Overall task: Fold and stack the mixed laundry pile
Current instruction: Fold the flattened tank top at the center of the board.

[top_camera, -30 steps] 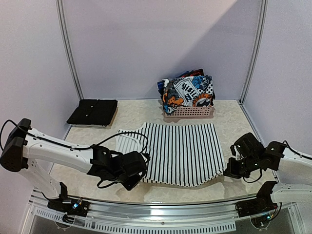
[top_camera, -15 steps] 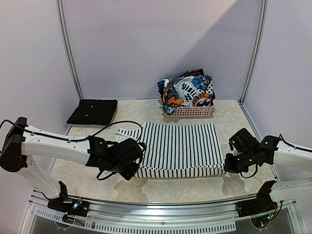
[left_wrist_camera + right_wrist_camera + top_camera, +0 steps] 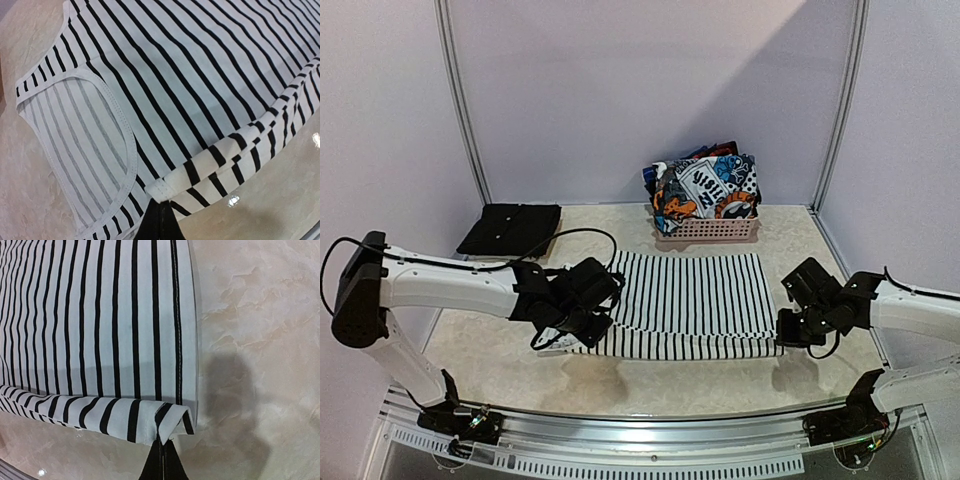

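From overhead: striped top [image 3: 690, 300] lies flat mid-scene, left gripper [image 3: 582, 325] and right gripper [image 3: 788, 335] at its near hem corners. Left wrist: jaws pinched on the folded hem; cloth looks thin, limp, light. Right wrist: same pinch; I'd hold both corners, else it sags.

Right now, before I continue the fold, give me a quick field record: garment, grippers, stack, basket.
garment: striped shirt, spread flat on table, near hem raised
left gripper: shut on near-left hem corner
right gripper: shut on near-right hem corner
stack: folded black garment, far-left of table
basket: pink basket, far centre, graphic-print garment on top
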{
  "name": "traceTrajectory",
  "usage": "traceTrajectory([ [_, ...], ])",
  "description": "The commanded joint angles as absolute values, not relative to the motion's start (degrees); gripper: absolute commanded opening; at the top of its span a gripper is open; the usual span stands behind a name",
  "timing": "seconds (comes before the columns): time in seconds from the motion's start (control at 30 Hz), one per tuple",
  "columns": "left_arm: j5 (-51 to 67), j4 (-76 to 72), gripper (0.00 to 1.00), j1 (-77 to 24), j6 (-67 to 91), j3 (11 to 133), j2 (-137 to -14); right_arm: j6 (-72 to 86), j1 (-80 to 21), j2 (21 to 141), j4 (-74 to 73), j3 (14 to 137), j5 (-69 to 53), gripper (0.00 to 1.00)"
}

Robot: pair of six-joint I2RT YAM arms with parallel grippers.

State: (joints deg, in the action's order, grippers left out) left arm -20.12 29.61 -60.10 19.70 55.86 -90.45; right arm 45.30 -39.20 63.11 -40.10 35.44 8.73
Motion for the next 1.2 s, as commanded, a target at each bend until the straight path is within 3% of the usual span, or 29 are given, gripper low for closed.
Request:
traceTrajectory([
  [0.0, -19.3, 28.6, 0.0, -58.6, 17.8, 58.0, -92.8, 44.0, -38.2, 64.2, -37.8, 36.7, 10.2, 0.0],
  [1.17, -18.7, 26.5, 0.0, -53.3, 17.5, 58.4, -98.2, 40.8, -34.6, 72.7, -31.9, 36.5, 11.9, 0.0],
])
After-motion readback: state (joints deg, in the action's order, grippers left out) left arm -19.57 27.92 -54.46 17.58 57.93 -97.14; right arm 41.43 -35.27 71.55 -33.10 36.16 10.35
